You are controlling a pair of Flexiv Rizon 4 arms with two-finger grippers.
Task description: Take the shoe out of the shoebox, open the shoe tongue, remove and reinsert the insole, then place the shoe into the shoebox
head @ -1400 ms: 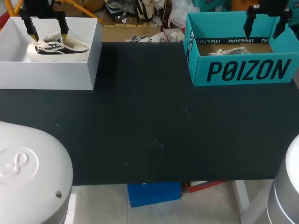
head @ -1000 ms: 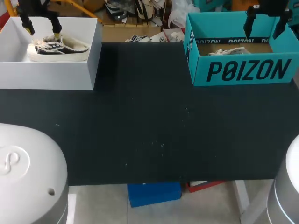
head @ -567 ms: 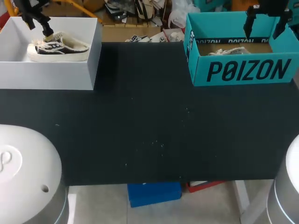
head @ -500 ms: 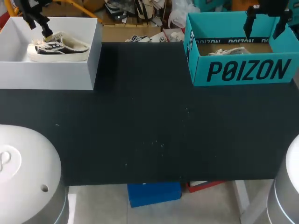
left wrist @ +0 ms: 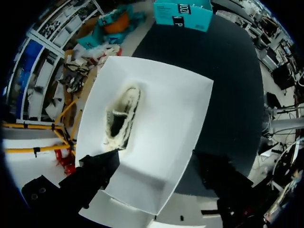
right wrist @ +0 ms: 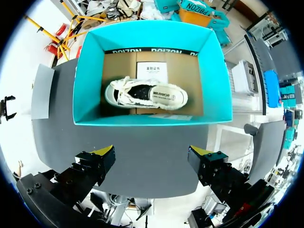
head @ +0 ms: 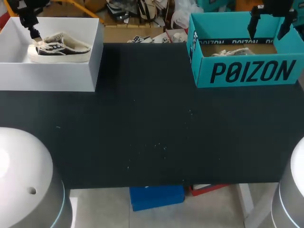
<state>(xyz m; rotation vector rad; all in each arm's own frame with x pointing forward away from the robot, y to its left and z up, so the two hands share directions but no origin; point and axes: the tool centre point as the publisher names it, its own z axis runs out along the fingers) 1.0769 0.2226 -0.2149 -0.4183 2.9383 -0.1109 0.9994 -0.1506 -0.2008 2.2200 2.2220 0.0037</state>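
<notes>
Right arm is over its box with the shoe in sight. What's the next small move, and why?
Probably lower the right tool straight toward the shoe in the teal box. Its fingers stand open and high above the box, touching nothing, and the shoe sits sole-down ahead of them, so it seems it has to descend before any grip is possible.

I see a matt black table, faintly speckled. The white box looks like smooth matt card. The teal box is card too, bare brown inside. The dark shoe and pale shoe look like frayed cloth.
</notes>
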